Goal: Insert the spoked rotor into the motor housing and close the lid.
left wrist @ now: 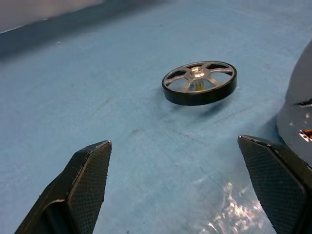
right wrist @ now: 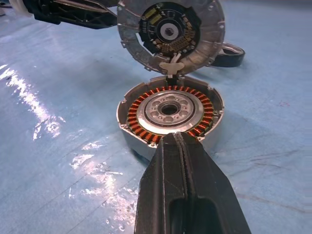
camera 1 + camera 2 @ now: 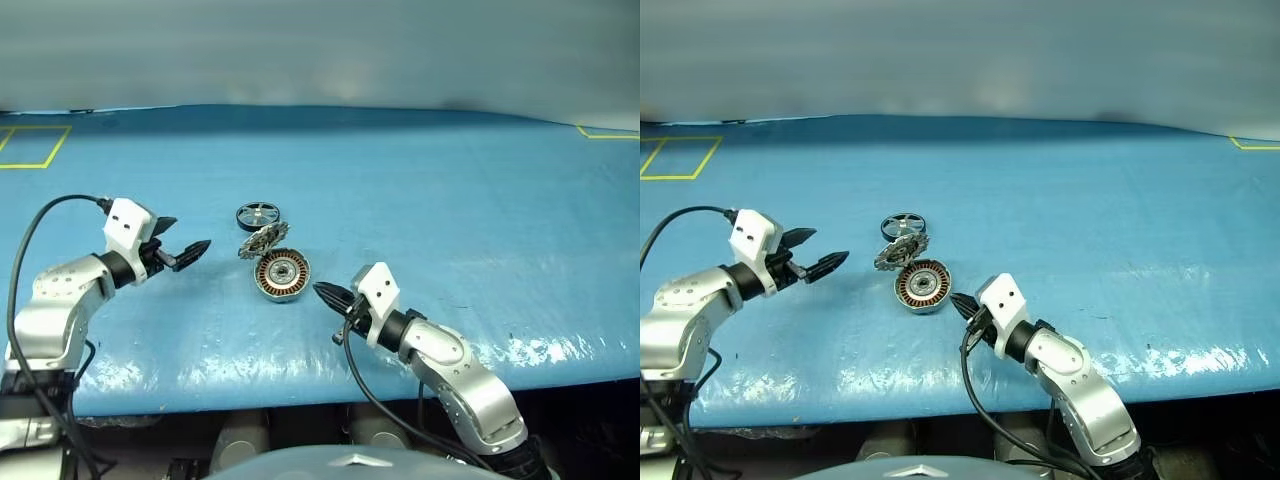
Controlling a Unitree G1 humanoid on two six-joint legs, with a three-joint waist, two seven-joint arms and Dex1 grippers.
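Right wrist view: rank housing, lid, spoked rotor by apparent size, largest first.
1. motor housing and lid: look about equally wide; the lid stands open behind the housing and its top is cut off, so no ranking between them.
2. spoked rotor: smallest, but farthest away and mostly hidden behind the lid, so unsure.

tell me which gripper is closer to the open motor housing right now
Right. The right gripper, shut, sits just beside the motor housing. The left gripper, open, is farther off on the housing's other side, nearer the rotor.

Head cameras overlook the table; wrist cameras sit close.
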